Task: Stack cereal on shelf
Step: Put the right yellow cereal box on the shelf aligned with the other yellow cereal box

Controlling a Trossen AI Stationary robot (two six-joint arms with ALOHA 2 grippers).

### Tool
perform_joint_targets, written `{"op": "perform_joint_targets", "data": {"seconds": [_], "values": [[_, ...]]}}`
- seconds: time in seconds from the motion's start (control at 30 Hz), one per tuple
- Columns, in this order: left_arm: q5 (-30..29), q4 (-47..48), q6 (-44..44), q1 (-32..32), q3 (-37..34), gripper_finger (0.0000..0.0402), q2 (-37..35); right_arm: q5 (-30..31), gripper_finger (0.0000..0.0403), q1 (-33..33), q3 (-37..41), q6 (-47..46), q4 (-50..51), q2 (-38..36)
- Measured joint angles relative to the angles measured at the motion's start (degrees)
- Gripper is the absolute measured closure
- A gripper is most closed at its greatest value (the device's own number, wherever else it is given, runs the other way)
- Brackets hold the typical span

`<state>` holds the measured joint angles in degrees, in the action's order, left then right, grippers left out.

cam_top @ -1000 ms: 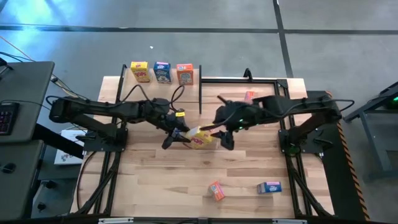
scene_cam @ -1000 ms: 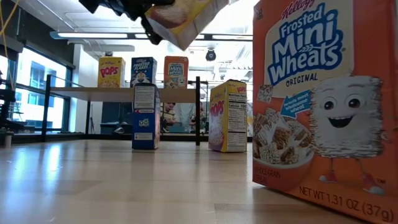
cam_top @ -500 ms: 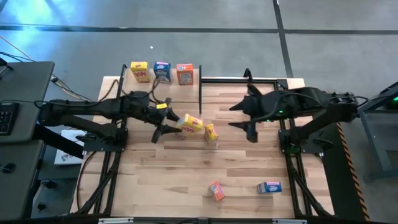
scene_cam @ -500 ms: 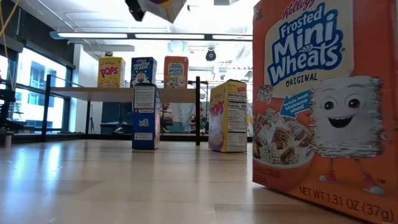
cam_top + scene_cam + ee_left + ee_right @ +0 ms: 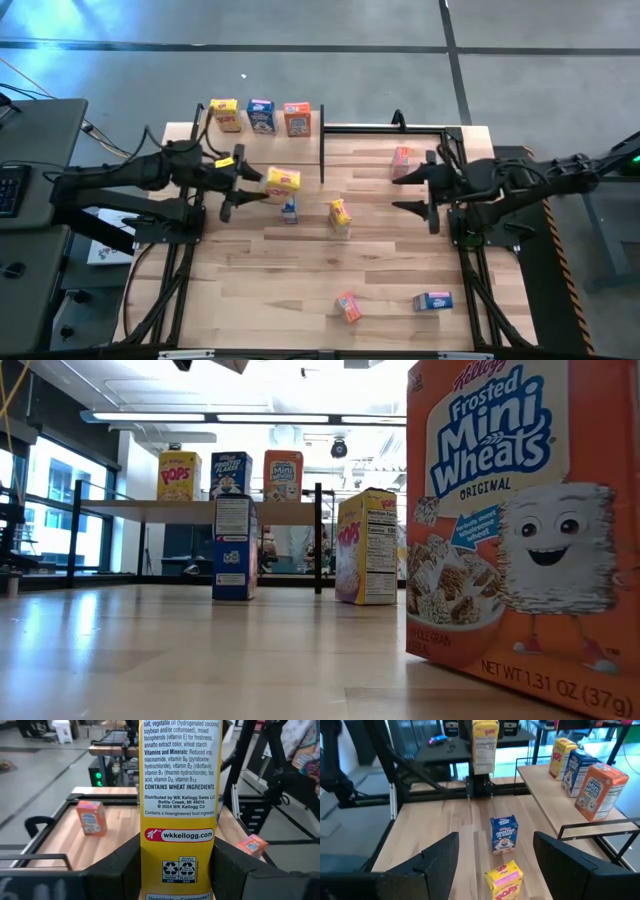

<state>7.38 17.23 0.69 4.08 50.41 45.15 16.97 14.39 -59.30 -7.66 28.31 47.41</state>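
A: The yellow cereal box [image 5: 284, 180] has left the counter's middle; the left claw [image 5: 172, 870], clamped on it, now holds it raised just beside the shelf [image 5: 200, 130].

B: And the right claw [image 5: 425, 195]?

A: Jaws apart, empty, drawn back to its own side. Only placing looks left for this box.

B: Surroundings?

A: Three boxes stand on the shelf, others scattered on the wooden counter [image 5: 300, 280]; grey floor beyond.
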Motion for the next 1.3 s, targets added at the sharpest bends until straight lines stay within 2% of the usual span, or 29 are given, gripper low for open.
{"op": "perform_joint_targets", "data": {"seconds": [0.13, 0.33, 0.57, 0.97, 1.3], "values": [[-0.16, -1.36, 0.0, 0.04, -2.04, 0.023, -2.92, -0.02, 0.0155, 0.0, 8.17, 0.02, -5.43, -6.53], [-3.49, -2.69, -1.54, 0.04, -7.96, 0.023, -8.39, -0.43, 0.0155, -0.03, 19.11, -1.0, -10.92, -14.87], [-5.38, -5.95, -3.17, 0.02, -14.07, 0.023, -15.11, -1.07, 0.0155, -0.04, 29.37, -2.39, -16.16, -22.79], [-10.01, -7.6, -2.48, 0.02, -19.3, 0.023, -23.38, -0.98, 0.0155, -0.04, 41.14, -2.57, -19.64, -33.81], [-14.99, -10.76, -1.21, 0.02, -23.74, 0.023, -25.99, -1.07, 0.0155, -0.04, 49.32, -4.41, -22.61, -41.01]]}}
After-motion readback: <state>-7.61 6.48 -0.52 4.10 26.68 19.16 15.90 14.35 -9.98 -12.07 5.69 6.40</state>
